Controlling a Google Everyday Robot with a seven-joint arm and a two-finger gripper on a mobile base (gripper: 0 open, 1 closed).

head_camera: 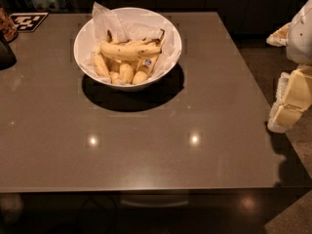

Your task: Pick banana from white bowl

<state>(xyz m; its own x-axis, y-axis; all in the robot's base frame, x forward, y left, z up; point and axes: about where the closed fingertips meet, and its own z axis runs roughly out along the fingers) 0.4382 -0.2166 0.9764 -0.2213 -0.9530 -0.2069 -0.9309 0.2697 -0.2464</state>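
Observation:
The white bowl (86, 31), lined with crumpled white paper, stands on the far middle of the brown table (146, 145). Several yellow bananas lie in it. The banana (130, 50), long and gently curved with a dark stem, lies across the top of the others. A banana with a blue sticker (144, 68) lies below it at the front right. The gripper (287, 104) hangs at the right edge of the view, beside the table's right side and well away from the bowl.
A black-and-white marker card (28, 21) lies at the table's far left corner, with a dark object (6, 55) near it at the left edge. Dark cabinets stand behind the table. Floor shows on the right.

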